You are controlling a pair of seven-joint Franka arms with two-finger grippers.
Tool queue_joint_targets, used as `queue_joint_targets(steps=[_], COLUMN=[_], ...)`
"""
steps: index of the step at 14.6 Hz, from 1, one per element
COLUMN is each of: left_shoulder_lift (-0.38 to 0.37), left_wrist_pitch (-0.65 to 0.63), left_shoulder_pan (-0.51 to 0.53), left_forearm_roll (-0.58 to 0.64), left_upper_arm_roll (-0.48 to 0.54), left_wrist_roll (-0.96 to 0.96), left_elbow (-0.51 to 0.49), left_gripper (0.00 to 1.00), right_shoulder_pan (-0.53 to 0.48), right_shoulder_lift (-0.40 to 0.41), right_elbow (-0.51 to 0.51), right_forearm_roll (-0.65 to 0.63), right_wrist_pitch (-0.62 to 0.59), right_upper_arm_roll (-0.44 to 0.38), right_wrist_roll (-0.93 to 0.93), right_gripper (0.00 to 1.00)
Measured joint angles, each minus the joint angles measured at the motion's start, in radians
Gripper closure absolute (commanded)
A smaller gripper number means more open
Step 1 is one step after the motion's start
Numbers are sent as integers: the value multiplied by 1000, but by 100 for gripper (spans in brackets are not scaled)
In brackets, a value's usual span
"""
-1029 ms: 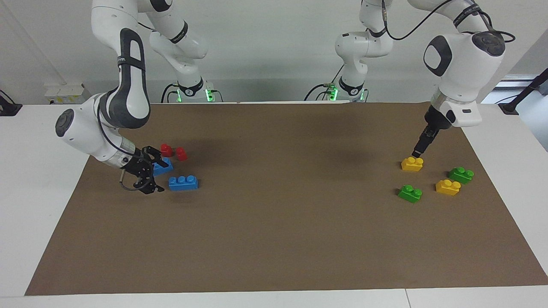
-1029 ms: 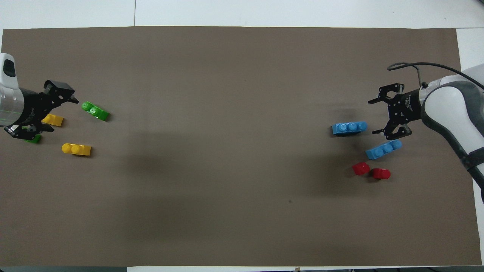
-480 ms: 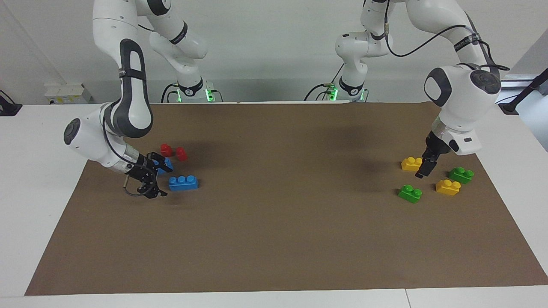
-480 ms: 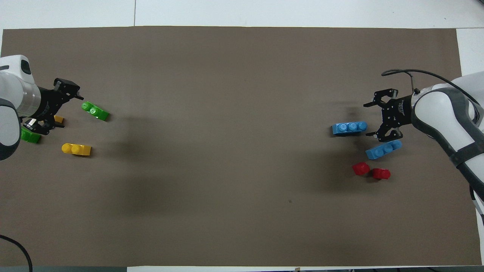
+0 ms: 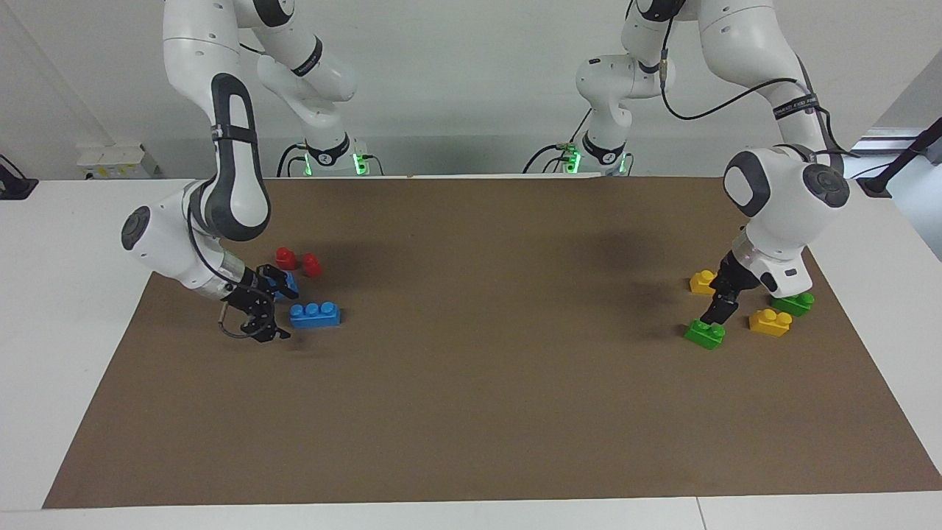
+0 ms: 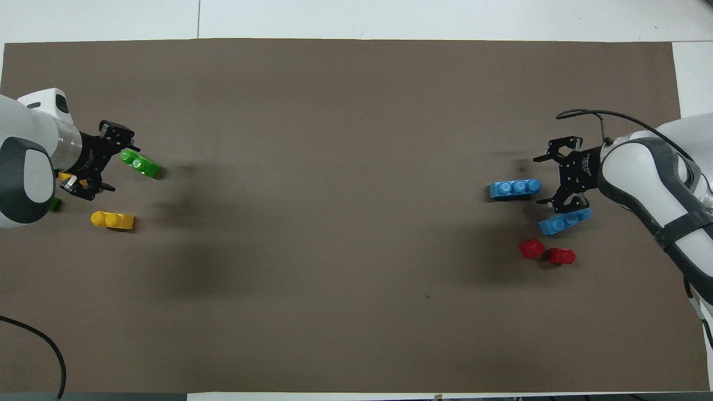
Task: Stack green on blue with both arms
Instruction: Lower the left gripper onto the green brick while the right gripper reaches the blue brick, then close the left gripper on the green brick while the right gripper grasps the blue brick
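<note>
Reaching low over a brown mat (image 5: 471, 412) on a white worktop (image 5: 66, 294), two white robot arms each close in on a brick.

Nearest the robots, toward the right arm's end of the worktop, sit two small red pieces (image 5: 298, 261). Next comes a spare sky-blue three-stud brick (image 6: 565, 220), partly hidden by the arm in the facing view. Just farther out lies the task's blue brick (image 5: 315, 314), flat on the mat with its studs up. The right gripper (image 6: 541, 182) has come down over the last second. It now sits low at the end of that brick nearest the worktop's short edge. Its fingers are spread, one to each side of that end, and are not yet pinching it.

Toward the left arm's end, a yellow two-stud brick (image 5: 701, 280) is nearest the robots. A darker green brick (image 5: 795, 302) and a second yellow brick (image 5: 770, 322) follow. Farthest out is the lime-green brick (image 5: 705, 333), resting on the mat. The left gripper (image 5: 715, 313) was much higher up a second ago. It has since dropped and now hangs right over the lime-green brick, fingers spread. Whether the tips touch its studs cannot be told.

No brick has moved. Both arms look set to grasp, so pickup likely comes next, and stacking has not begun.
</note>
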Motion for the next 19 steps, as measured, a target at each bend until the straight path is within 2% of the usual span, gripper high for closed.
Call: queue_joint_targets(steps=[6,8,9,10,13,14,16,17,18,19], left_shoulder_lift=[86,110,123,136,154,154,154,154,154,154], left_wrist_pitch=[47,79,92,106,129,130,133,137,142,144], left_shoulder_pan=[31,34,35,36,36,36,37,37,37,36], left_forearm_roll=[-2,-2,-2,-2,-3,-3,-3,-3,-3,-3], left_upper_arm_roll=[1,1,1,1,1,1,1,1,0,0], left_wrist_roll=[-4,-4,-4,-4,-4,-4,-5,-5,-5,-5], left_elbow=[74,74,73,72,64,63,63,63,63,63], left_gripper=[0,0,0,0,1,11,38,75,100,100], right_shoulder_pan=[0,1,1,1,0,-2,-3,-1,7,23], right_shoulder_lift=[0,0,0,0,0,0,-1,-2,-2,-3], right_elbow=[-6,-6,-6,-6,-3,3,44,79,115,147], right_forearm_roll=[0,0,0,0,1,1,2,3,6,10], right_wrist_pitch=[6,6,6,6,6,2,-45,-86,-128,-160], right_upper_arm_roll=[0,1,1,1,0,0,-1,0,2,3], right_wrist_roll=[-4,-4,-10,-23,-45,-52,-59,-59,-50,-20], right_gripper=[41,68,90,100,100,100,100,100,100,100])
